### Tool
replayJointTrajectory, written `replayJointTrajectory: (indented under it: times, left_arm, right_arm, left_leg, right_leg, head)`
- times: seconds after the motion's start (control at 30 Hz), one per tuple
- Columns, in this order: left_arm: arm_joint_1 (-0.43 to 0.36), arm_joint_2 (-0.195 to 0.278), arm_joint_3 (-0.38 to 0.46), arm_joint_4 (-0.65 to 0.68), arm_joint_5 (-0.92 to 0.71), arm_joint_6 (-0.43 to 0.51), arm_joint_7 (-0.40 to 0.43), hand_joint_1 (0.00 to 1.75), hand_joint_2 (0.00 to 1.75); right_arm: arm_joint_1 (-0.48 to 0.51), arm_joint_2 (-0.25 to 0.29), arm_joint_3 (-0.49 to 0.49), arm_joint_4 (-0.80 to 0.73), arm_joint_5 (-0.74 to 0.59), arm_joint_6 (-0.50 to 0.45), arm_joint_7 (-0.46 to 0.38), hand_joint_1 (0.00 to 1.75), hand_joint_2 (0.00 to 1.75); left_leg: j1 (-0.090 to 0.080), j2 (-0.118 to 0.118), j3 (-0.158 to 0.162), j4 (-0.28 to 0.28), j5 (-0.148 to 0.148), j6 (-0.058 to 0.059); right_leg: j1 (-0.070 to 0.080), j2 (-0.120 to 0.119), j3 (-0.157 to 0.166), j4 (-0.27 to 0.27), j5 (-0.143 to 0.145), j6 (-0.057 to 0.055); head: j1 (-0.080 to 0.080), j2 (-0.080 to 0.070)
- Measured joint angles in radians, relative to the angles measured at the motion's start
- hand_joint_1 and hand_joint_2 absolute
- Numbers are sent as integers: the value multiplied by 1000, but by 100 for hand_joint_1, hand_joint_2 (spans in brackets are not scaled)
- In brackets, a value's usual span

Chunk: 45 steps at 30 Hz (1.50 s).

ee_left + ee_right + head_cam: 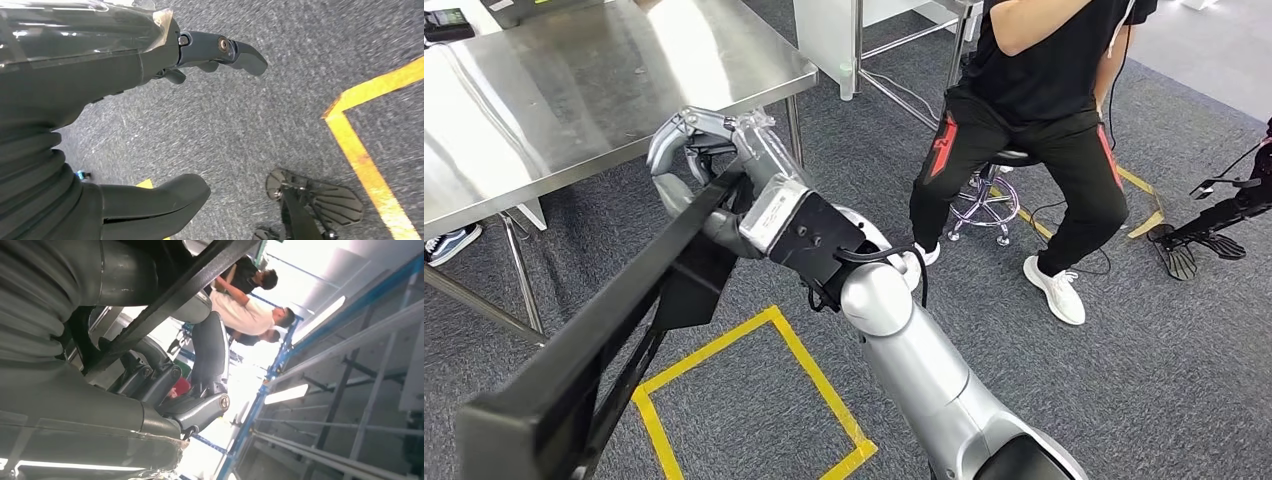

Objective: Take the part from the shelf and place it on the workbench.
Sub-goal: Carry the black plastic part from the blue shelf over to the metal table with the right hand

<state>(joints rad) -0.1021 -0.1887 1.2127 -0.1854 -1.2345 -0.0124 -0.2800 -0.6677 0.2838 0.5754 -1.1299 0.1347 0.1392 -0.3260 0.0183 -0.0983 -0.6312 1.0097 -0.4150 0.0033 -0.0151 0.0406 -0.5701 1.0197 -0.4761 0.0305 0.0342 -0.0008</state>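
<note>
Fingers of the right hand point(699, 170) are seen wrapped around one long black part point(594, 340), which is gripped near its upper end, just beside the front edge of the steel workbench point(574, 90). One silver right arm point(924, 370) is stretched forward and to the left toward the workbench, with the wrist bent so that the hand is held level with the bench edge. The part is not resting on the workbench: it is slanted down and away from the bench, over the grey carpet point(1184, 380), with its lower end nearest the camera. In the right wrist view the same black bar point(190, 285) is shown crossing the palm, with the dark fingers point(200, 410) curled up against it. The left hand point(165, 125) is pointed down at the carpet, with its thumb point(160, 200) and its fingers point(225, 52) held well apart and nothing between them. One yellow tape outline point(754, 400) is marked on the carpet out in front of the workbench. One person in black point(1034, 110) is seated on one stool point(989, 195) to the right of the workbench, well apart from it.
</note>
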Motion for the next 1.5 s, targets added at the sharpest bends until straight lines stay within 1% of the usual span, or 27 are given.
replayJointTrajectory:
  times: [0.03, 0.1, 0.17, 0.2, 0.23, 0.27, 0.33, 0.4, 0.47, 0.53, 0.6, 0.67, 0.73, 0.77, 0.8, 0.87, 0.9, 0.97, 1.03, 1.1, 1.2, 1.27, 1.3, 1.33, 1.4, 1.43, 1.5]
  left_arm:
    - [1, 0, 0, 0, 0, 0, 2, 0, 175]
    - [0, 1, 0, 0, 0, 0, 4, 0, 175]
    - [-1, 0, 0, 0, 1, 1, 6, 0, 175]
    - [-1, 0, 0, 0, 1, 1, 7, 0, 175]
    - [-1, 0, 0, 0, 1, 1, 7, 0, 175]
    - [0, 0, 0, 0, 1, 1, 7, 0, 175]
    - [0, 0, 0, 0, 1, 2, 8, 0, 175]
    - [-2, 1, 0, 0, 1, 2, 7, 0, 175]
    - [-5, 0, 0, 0, 2, 2, 5, 0, 175]
    - [-4, -1, 0, 0, 5, 2, 3, 0, 175]
    - [-4, -1, 0, 0, 8, 2, 1, 0, 175]
    - [-5, -1, 0, 0, 10, 3, 0, 0, 175]
    - [-5, -1, 0, 0, 11, 3, -1, 0, 175]
    - [-4, -2, 0, 0, 11, 3, -1, 0, 175]
    - [-3, -3, 0, 0, 11, 3, -1, 0, 175]
    - [-3, -4, 0, 0, 11, 2, -1, 0, 175]
    - [-3, -4, 0, 0, 11, 3, -2, 0, 175]
    - [-2, -4, 0, 0, 11, 4, -2, 0, 175]
    - [1, -3, 0, 0, 11, 5, -3, 0, 175]
    - [2, -2, -1, 0, 10, 6, -3, 0, 175]
    - [-1, -2, -1, 0, 7, 6, -4, 0, 175]
    - [0, -2, -2, 0, 5, 6, -4, 0, 175]
    - [0, -1, -2, 0, 3, 4, -4, 0, 175]
    - [1, 0, -2, 0, 1, 2, -4, 0, 175]
    - [0, 3, -5, 0, -2, -3, -4, 0, 175]
    - [-1, 5, -7, 0, -2, -6, -5, 0, 175]
    - [-3, 7, -9, 0, -3, -11, -6, 0, 175]
  right_arm:
    - [1, 1, 0, -1, 0, -1, 0, 175, 175]
    - [0, 3, 0, -3, 0, -2, 0, 175, 175]
    - [2, 3, -1, -5, 0, -3, 0, 175, 175]
    - [4, 2, -1, -5, 0, -4, 0, 175, 175]
    - [5, 1, -1, -5, 0, -4, 0, 175, 175]
    - [7, 0, -1, -5, 0, -4, 0, 175, 175]
    - [7, 1, -1, -5, 0, -4, 0, 175, 175]
    - [5, 2, -1, -7, 0, -4, 0, 175, 175]
    - [5, 3, -2, -8, 1, -4, 1, 175, 175]
    - [5, 5, -2, -10, 2, -4, 1, 175, 175]
    - [4, 7, -2, -13, 3, -5, 1, 175, 175]
    - [5, 4, -3, -15, 3, -5, 1, 175, 175]
    - [10, -3, -3, -14, 3, -5, 2, 175, 175]
    - [13, -5, -3, -14, 3, -5, 2, 175, 175]
    - [14, -6, -3, -14, 4, -5, 2, 175, 175]
    - [14, -6, -3, -14, 4, -5, 2, 175, 175]
    - [14, -6, -2, -14, 5, -5, 2, 175, 175]
    - [14, -6, -2, -14, 6, -4, 2, 175, 175]
    - [15, -4, -3, -14, 7, -4, 2, 175, 175]
    - [13, 1, -3, -15, 7, -4, 2, 175, 175]
    - [14, 3, -3, -17, 7, -4, 2, 175, 175]
    - [16, 1, -3, -16, 7, -4, 2, 175, 175]
    - [17, 1, -3, -16, 7, -4, 2, 175, 175]
    - [17, 2, -2, -17, 7, -4, 2, 175, 175]
    - [14, 4, -2, -17, 7, -4, 2, 175, 175]
    - [12, 5, -2, -17, 7, -4, 2, 175, 175]
    - [10, 7, -2, -17, 7, -4, 2, 175, 175]
  left_leg:
    - [1, 4, -2, 2, -1, -5]
    - [1, 37, -25, 48, -31, -13]
    - [1, 77, -83, 171, -95, -19]
    - [2, 85, -114, 236, -121, -22]
    - [2, 88, -133, 278, -132, -23]
    - [2, 91, -136, 284, -127, -24]
    - [2, 106, -80, 186, -73, -19]
    - [-5, 142, -8, 56, -32, -9]
    - [-14, 155, 14, 10, -29, 0]
    - [-14, 135, 13, 5, -24, 11]
    - [-8, 118, 17, -4, -17, 22]
    - [-4, 101, 18, -7, -12, 29]
    - [-3, 78, 16, -7, -11, 31]
    - [-3, 66, 16, -6, -11, 31]
    - [-2, 53, 16, -6, -11, 30]
    - [1, 30, 16, -3, -11, 24]
    - [0, 18, 14, -1, -12, 19]
    - [0, 1, 6, 2, -10, 6]
    - [3, -11, 1, 1, -6, -6]
    - [2, 13, -12, 25, -22, -13]
    - [1, 79, -93, 195, -106, -20]
    - [1, 91, -136, 283, -131, -20]
    - [1, 93, -133, 278, -120, -18]
    - [0, 98, -107, 230, -93, -13]
    - [-6, 131, -32, 96, -42, -1]
    - [-11, 146, -5, 45, -28, 4]
    - [-21, 153, 7, 17, -28, 8]
  right_leg:
    - [-1, -6, 0, -1, 2, -6]
    - [-6, -22, 1, -3, 6, -21]
    - [-4, -42, 0, -4, 5, -34]
    - [-1, -52, 0, -4, 4, -37]
    - [1, -63, -1, -4, 3, -39]
    - [3, -73, 0, -4, 3, -39]
    - [5, -90, 1, -3, 1, -40]
    - [13, -105, 3, -3, -2, -37]
    - [21, -119, 3, -3, -5, -29]
    - [21, -131, 3, -3, -8, -20]
    - [18, -109, -10, 28, -28, -14]
    - [14, -68, -58, 135, -77, -15]
    - [10, -52, -117, 257, -118, -14]
    - [9, -50, -130, 277, -118, -9]
    - [7, -48, -122, 257, -103, -1]
    - [-1, -24, -63, 126, -46, 18]
    - [-4, -7, -32, 65, -24, 20]
    - [-5, 14, -6, 8, -5, 12]
    - [-4, 1, -6, 7, -1, -3]
    - [-7, -16, -4, 5, 1, -16]
    - [-3, -47, -3, 4, 0, -33]
    - [4, -71, -3, 4, -1, -38]
    - [7, -81, -3, 4, -2, -39]
    - [9, -92, -2, 4, -3, -40]
    - [16, -109, 0, 4, -6, -39]
    - [20, -116, 0, 5, -7, -37]
    - [25, -129, 0, 4, -10, -29]
  head:
    - [0, 0]
    - [-3, 0]
    - [-6, 0]
    - [-6, 0]
    - [-6, 0]
    - [-6, 0]
    - [-6, 0]
    - [-5, 0]
    - [-4, 0]
    - [-4, 0]
    - [-3, 0]
    - [-2, 0]
    - [-2, 0]
    - [-2, 0]
    - [-2, 0]
    - [-2, 0]
    - [-2, 0]
    - [-2, 0]
    - [-3, 0]
    - [-5, 0]
    - [-9, 0]
    - [-9, 0]
    - [-9, 0]
    - [-9, 0]
    - [-9, 0]
    - [-9, 0]
    - [-8, 0]
